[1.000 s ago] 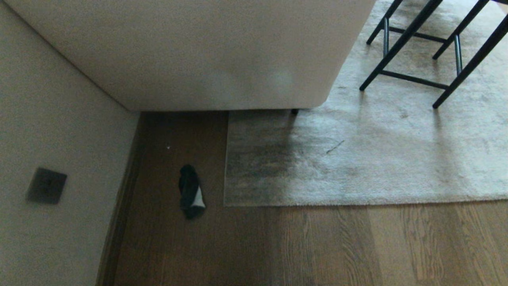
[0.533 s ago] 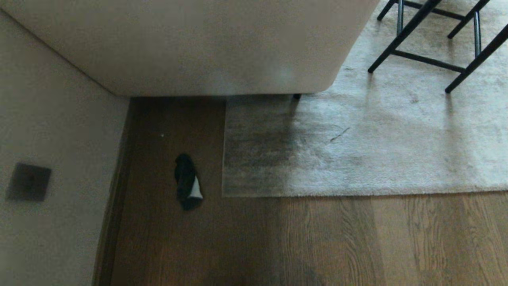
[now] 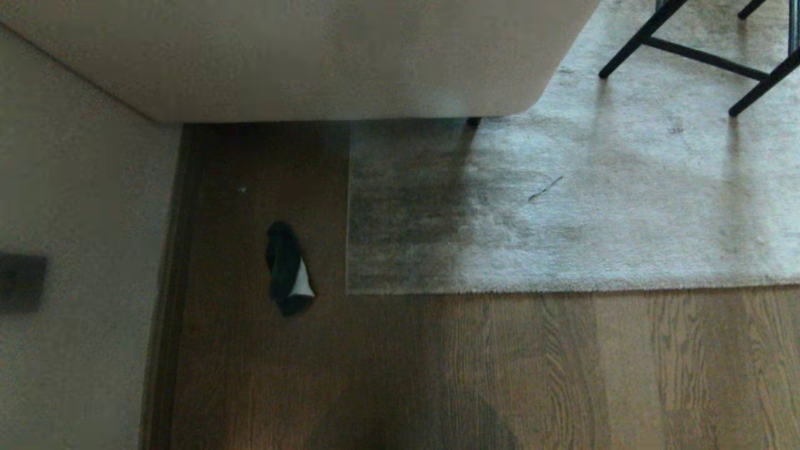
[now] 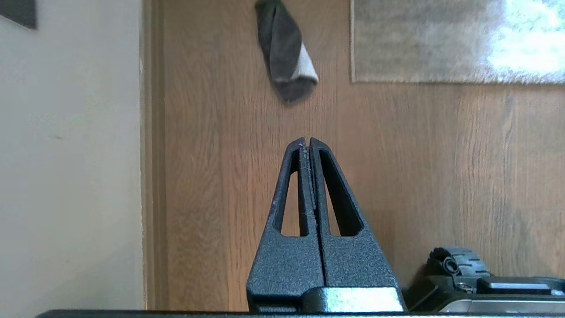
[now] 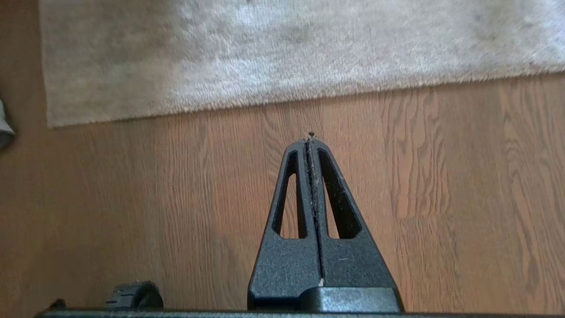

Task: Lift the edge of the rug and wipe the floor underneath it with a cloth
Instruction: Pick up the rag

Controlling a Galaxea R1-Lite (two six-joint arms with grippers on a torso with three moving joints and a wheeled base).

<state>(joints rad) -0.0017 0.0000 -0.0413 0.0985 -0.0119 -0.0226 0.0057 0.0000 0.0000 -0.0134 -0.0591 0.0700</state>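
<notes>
The rug's near edge (image 3: 562, 290) runs across the dark wooden floor (image 3: 500, 369) and ends in a square corner (image 3: 349, 291), lying flat. The cloth (image 3: 287, 270), crumpled, dark with a pale grey patch, lies on the planks just left of that corner. Neither gripper shows in the head view. In the left wrist view my left gripper (image 4: 307, 140) hangs shut and empty above the planks, short of the cloth (image 4: 286, 53) and the rug corner (image 4: 353, 81). My right gripper (image 5: 310, 140) is shut and empty too, over bare floor short of the rug edge (image 5: 282, 100).
A beige upholstered sofa (image 3: 312, 56) overhangs the rug's far left part. A wall (image 3: 75, 187) with a dark plate (image 3: 22, 281) and a skirting board (image 3: 165, 281) bounds the left. Black chair legs (image 3: 687, 50) stand on the rug at far right. A base wheel (image 4: 454, 264) shows.
The whole head view has slid upward in the picture, so the camera has moved. Cloth, rug and furniture keep their places relative to each other.
</notes>
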